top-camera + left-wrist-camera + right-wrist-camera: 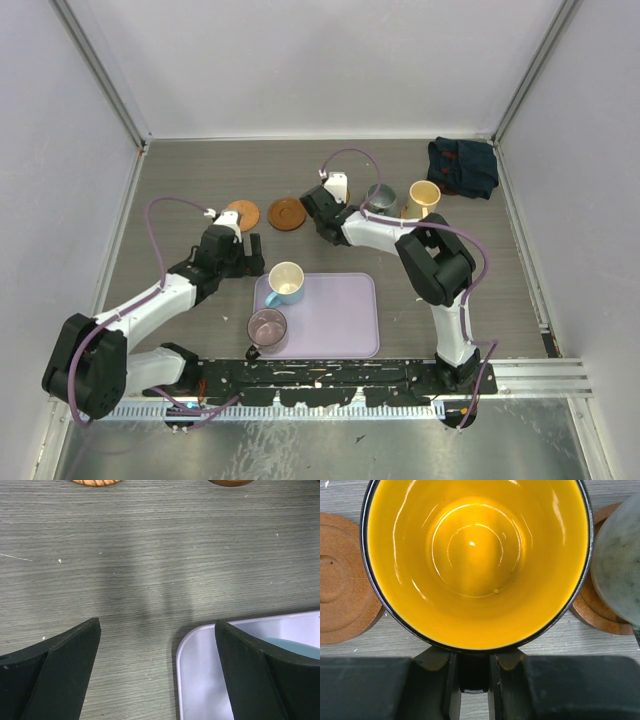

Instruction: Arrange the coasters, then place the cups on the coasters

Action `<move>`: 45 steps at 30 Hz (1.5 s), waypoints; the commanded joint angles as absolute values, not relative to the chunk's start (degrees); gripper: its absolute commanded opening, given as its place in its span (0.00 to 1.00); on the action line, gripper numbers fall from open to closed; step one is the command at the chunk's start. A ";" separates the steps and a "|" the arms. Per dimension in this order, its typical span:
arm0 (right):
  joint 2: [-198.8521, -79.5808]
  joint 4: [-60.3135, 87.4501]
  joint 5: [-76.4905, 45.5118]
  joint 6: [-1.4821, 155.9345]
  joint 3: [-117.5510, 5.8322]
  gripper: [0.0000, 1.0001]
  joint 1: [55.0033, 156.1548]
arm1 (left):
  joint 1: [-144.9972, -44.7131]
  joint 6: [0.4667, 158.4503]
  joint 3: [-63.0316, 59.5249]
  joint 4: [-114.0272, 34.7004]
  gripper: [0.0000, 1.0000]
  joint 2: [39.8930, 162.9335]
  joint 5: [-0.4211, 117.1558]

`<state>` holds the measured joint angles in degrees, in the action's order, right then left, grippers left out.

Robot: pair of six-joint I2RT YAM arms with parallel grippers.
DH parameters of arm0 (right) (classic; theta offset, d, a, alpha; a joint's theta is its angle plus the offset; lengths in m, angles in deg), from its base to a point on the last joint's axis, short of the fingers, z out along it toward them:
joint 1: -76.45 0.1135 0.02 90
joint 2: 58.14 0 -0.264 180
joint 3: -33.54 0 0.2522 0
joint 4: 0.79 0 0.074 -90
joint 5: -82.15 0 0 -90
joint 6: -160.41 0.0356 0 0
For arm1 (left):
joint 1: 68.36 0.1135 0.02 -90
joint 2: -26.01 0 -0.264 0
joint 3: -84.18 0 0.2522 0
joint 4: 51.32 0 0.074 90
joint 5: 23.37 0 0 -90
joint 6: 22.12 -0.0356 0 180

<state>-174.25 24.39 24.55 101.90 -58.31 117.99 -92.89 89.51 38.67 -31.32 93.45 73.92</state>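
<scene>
Where your right gripper (472, 680) reaches over the far middle of the table (150, 555), its fingers are clenched on the dark handle of the orange-yellow cup (475, 565). That cup is upright, mouth up. You cannot tell from the wrist view whether anything lies under it.

A bare coaster (340, 580) lies just beside it on one side. On the other side, the grey-green cup (620, 565) sits on a second coaster (597, 615). The cream cup (425, 195) stands near that, further to the right. A third coaster (242, 213) lies bare, left of the first.

Your left gripper (157, 645) is released, fingers wide with nothing between them. It is low over the table at the far-left corner of the lavender tray (200, 680).

The white-and-blue cup (286, 282) stands on the tray's far-left part. The purple cup (267, 327) is at the tray's near-left corner.
</scene>
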 commanded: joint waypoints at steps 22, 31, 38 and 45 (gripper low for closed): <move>-169.49 26.95 27.40 102.08 -59.33 0.20 119.52 | -93.05 89.60 37.49 -33.95 0.98 93.57 74.28; -169.81 26.44 27.13 101.66 -59.59 0.49 119.60 | -93.05 89.90 37.75 -34.26 0.98 94.27 73.95; -169.30 26.17 27.04 101.67 -59.25 0.49 119.65 | -93.05 89.85 37.65 -34.31 0.98 94.56 73.93; -168.46 26.16 26.94 101.59 -58.98 0.49 119.98 | -93.05 89.95 37.68 -34.14 0.98 94.32 74.00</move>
<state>-172.94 27.74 26.52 101.72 -58.31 119.39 -92.89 89.59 38.67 -31.52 94.74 73.90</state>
